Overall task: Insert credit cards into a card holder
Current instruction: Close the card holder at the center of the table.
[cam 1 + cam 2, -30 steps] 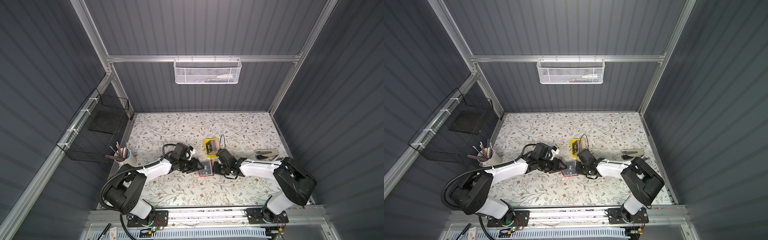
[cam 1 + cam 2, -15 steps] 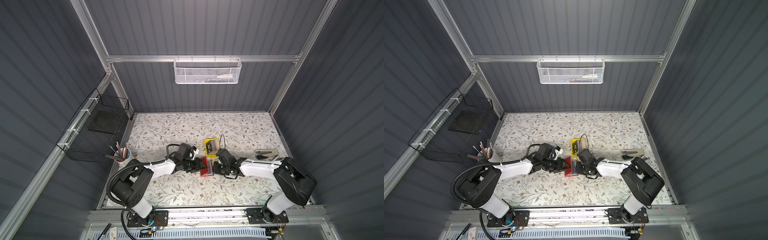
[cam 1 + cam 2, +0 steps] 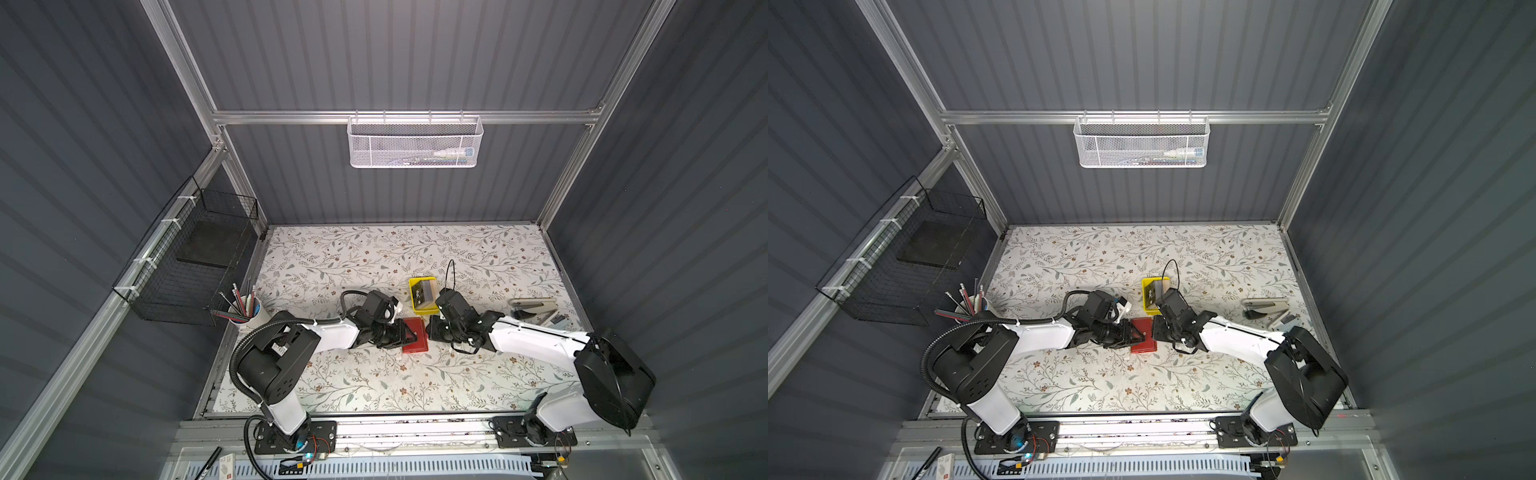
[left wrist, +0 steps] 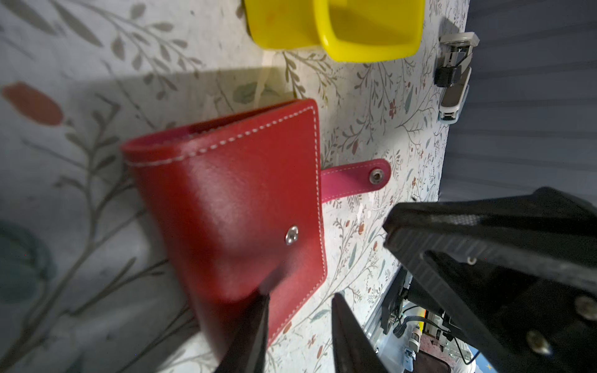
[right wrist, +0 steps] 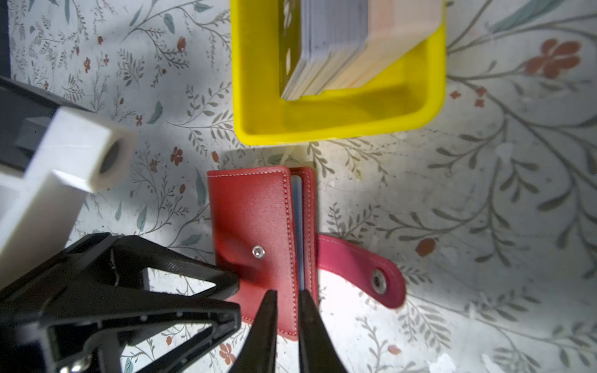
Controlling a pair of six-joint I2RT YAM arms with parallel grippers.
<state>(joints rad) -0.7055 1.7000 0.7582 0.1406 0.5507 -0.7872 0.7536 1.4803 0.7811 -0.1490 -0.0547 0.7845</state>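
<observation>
Holder (image 3: 417, 338) flat at both tips, cards (image 5: 339, 42) in the tray (image 5: 323, 129) just beyond: left pincer (image 4: 300, 297), jaws apart over its corner, should pin it while right pincer (image 5: 288, 297), astride the cover (image 5: 248, 210) edge, grip unclear, peels

Top views: stereo pair, mounted high at front edge, facing down and toward rear wall (image 3: 395, 195); distant; both cover entire table (image 3: 374, 257) (image 3: 1100, 257).
Left wrist view: close, low oblique over card holder (image 4: 226, 200), yellow tray (image 4: 284, 29) beyond.
Right wrist view: close, steep downward.
Shared by all four views: card holder, yellow tray.
</observation>
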